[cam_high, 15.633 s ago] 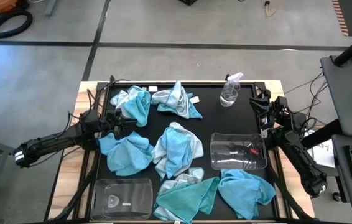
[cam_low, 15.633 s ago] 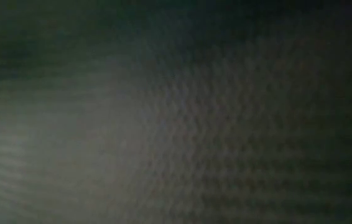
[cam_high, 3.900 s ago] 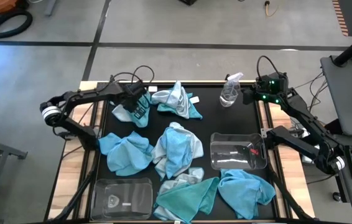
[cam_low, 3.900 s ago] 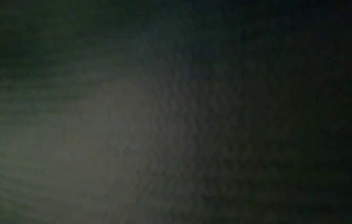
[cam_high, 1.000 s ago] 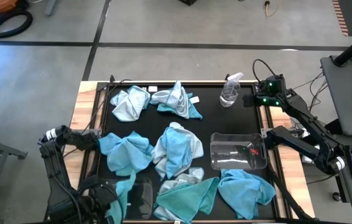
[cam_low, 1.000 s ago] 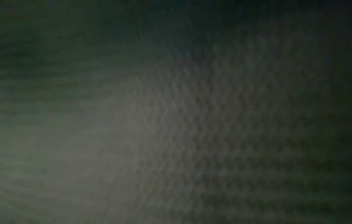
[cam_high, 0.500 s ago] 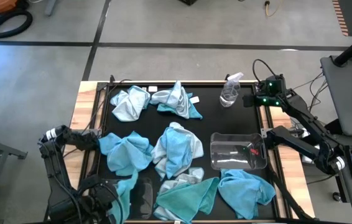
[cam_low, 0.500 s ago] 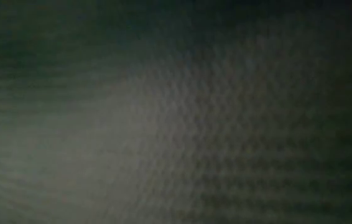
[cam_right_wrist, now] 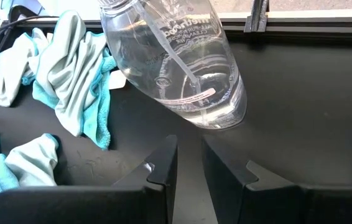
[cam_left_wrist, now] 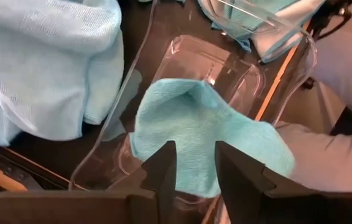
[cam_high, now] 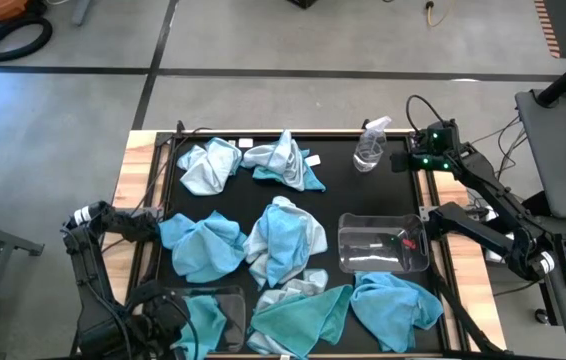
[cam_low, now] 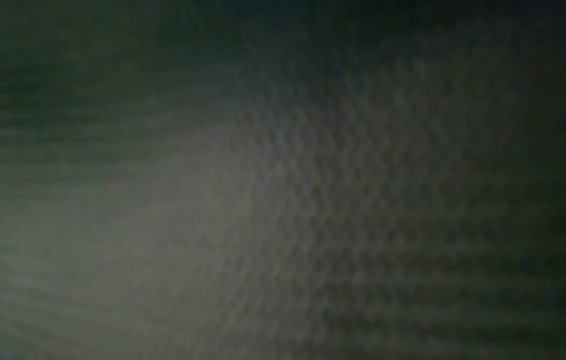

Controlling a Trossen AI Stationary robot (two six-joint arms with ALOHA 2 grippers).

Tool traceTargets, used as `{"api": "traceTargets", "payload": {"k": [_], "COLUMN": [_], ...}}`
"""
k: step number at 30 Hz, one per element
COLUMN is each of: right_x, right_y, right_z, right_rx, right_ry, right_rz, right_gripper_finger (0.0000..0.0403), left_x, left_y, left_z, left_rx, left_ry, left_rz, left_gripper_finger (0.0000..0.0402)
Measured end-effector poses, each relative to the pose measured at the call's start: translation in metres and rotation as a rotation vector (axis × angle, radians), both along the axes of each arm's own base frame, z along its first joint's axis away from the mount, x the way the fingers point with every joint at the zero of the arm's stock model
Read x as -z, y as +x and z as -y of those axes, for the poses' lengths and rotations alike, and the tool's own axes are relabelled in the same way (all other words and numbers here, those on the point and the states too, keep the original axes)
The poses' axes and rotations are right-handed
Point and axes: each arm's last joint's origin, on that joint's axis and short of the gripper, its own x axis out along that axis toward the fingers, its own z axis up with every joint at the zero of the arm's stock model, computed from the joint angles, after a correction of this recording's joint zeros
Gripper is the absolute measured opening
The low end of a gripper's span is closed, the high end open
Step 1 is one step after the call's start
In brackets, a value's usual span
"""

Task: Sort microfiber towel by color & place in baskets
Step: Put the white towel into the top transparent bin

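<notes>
A teal towel (cam_high: 206,318) lies spread in the clear near-left basket (cam_high: 231,296); it also shows in the left wrist view (cam_left_wrist: 194,130) inside that basket (cam_left_wrist: 163,56). My left gripper (cam_high: 178,322) hovers over this basket, open, with the towel below its fingers (cam_left_wrist: 196,168). My right gripper (cam_high: 403,160) waits at the far right, its fingers (cam_right_wrist: 188,149) a little apart, just short of the clear spray bottle (cam_right_wrist: 176,56). A second clear basket (cam_high: 383,243) stands at the right. The low view is dark and shows nothing.
Loose towels lie on the black mat: blue (cam_high: 203,245), pale and blue (cam_high: 285,238), two heaps at the far side (cam_high: 208,165) (cam_high: 283,160), teal (cam_high: 303,315) and blue (cam_high: 395,305) at the near edge. The spray bottle (cam_high: 370,148) stands at the far right.
The teal towel hung in a narrow strip below my left gripper over the near-left basket. It has fallen into the basket and spread out across its floor. My left gripper has stayed over the basket.
</notes>
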Motion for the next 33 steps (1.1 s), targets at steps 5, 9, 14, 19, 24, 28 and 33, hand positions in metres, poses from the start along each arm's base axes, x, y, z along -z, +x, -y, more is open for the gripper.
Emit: {"api": "traceTargets", "payload": {"k": [5, 9, 14, 19, 24, 28, 33], "right_x": [0.0, 0.0, 0.0, 0.0, 0.0, 0.001, 0.003], "right_y": [0.0, 0.0, 0.0, 0.0, 0.0, 0.0, -0.001], "right_z": [0.0, 0.0, 0.0, 0.0, 0.0, -0.001, -0.002], "right_rx": [0.0, 0.0, -0.003, -0.009, -0.009, -0.03, -0.047], "right_ry": [0.0, 0.0, -0.002, -0.007, -0.007, -0.012, -0.006], "right_rz": [0.0, 0.0, -0.002, -0.006, -0.007, -0.029, -0.049], "right_gripper_finger": [0.0068, 0.0068, 0.0068, 0.0068, 0.0068, 0.0068, 0.0068], "left_x": [-0.001, -0.001, -0.002, -0.007, -0.022, -0.029, -0.022], "left_y": [0.006, 0.017, 0.032, 0.047, 0.059, 0.063, 0.062], "left_z": [-0.006, -0.012, -0.022, -0.038, -0.065, -0.094, -0.143], "left_rx": [0.066, 0.101, 0.165, 0.25, 0.253, 0.198, 0.072], "left_ry": [0.066, 0.105, 0.161, 0.243, 0.3, 0.314, 0.339], "left_rz": [0.019, 0.03, 0.03, 0.043, 0.095, 0.102, 0.054], "left_gripper_finger": [0.0109, 0.0109, 0.0109, 0.0109, 0.0109, 0.0109, 0.0109]}}
